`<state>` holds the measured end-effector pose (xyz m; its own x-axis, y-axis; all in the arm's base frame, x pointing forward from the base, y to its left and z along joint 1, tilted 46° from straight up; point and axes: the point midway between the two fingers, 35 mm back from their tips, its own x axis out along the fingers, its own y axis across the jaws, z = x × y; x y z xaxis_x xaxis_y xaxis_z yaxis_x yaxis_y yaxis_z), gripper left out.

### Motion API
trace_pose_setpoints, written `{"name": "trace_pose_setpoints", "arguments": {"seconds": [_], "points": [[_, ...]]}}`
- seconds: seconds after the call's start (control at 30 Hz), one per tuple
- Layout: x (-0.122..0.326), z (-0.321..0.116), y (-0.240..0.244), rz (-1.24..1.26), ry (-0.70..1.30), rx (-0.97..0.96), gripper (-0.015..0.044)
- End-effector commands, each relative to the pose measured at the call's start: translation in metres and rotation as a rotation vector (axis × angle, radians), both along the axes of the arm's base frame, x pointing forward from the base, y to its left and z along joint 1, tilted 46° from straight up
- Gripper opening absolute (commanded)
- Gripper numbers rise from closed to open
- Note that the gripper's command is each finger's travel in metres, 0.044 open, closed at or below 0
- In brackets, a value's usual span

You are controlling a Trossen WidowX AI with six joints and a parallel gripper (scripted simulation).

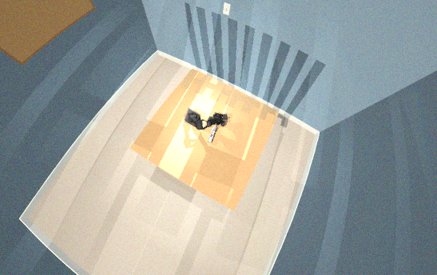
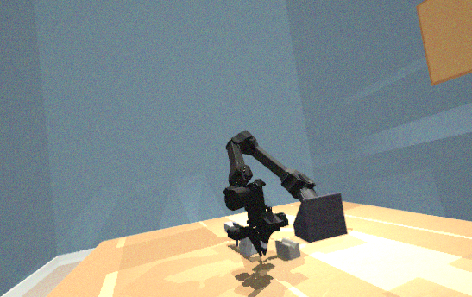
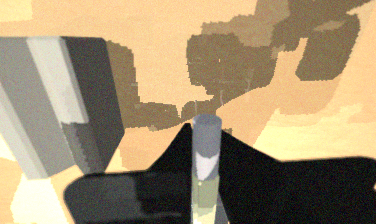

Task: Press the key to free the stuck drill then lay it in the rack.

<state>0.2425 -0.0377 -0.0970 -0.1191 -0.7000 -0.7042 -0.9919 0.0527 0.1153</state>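
The orange wood-toned worktop (image 1: 218,192) (image 2: 145,255) (image 3: 154,70) bears patchy light and shadow. Above it, the black tool (image 1: 221,119) (image 2: 262,254) (image 3: 207,131) is closed on the slim grey cylindrical drill (image 3: 207,142). Beyond: pale floor (image 1: 114,228), blue walls (image 1: 358,72) (image 2: 166,86), an orange-brown rectangular panel (image 1: 26,24) (image 2: 464,41).

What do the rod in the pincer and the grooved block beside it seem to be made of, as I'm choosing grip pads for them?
The rod held in the pincer: perhaps smooth metal or glossy plastic, since it is blue-grey with a bright patch. The grooved block: possibly matt painted metal or plastic, being plain grey with flat, evenly shaded faces.
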Motion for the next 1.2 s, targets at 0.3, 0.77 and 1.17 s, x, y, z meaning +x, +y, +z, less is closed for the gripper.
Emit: {"name": "trace_pose_setpoints", "arguments": {"seconds": [0.3,0.77,1.17], "points": [[-0.001,-0.014,0.011,-0.002,0.002,0.002,0.0],[-0.002,-0.03,0.025,-0.002,0.001,0.003,0.0],[-0.003,-0.044,0.039,-0.002,0.0,0.005,0.0]]}}
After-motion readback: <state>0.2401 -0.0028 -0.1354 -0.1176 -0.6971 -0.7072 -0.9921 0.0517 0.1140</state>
